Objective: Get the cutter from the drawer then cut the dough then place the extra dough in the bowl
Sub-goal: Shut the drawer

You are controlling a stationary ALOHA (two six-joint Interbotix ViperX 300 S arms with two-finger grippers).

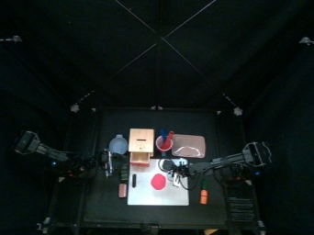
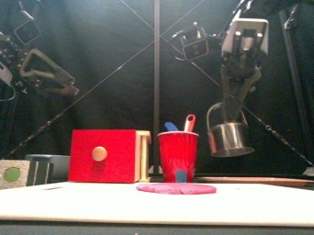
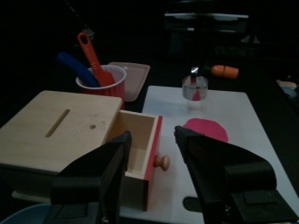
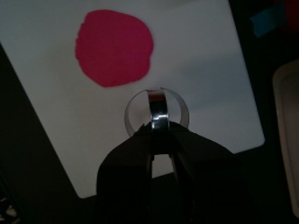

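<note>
The right gripper (image 4: 160, 133) is clenched on the wire handle of the cutter (image 2: 229, 138) and holds it up in the air, with its round rim facing down over the white board (image 4: 198, 61). The cutter does not touch the dough (image 2: 175, 188). In the front view it hangs higher than the dough and to its right. The dough is a flat pink-red disc, whole, and it lies on the board in front of the red cup (image 2: 178, 156). In this cup stand a blue knife (image 3: 73, 66) and a red knife (image 3: 86, 51). The box (image 3: 65, 122) stands to the left of the cup, and its drawer (image 3: 146, 149) is pulled out, with the red front and the small knob facing the left gripper (image 3: 152, 137). This gripper is near the drawer, with its jaws apart and nothing between them. The bowl (image 1: 117, 140) stands at the left of the box, and the pink tray (image 1: 190, 144) lies at the right of the cup.
</note>
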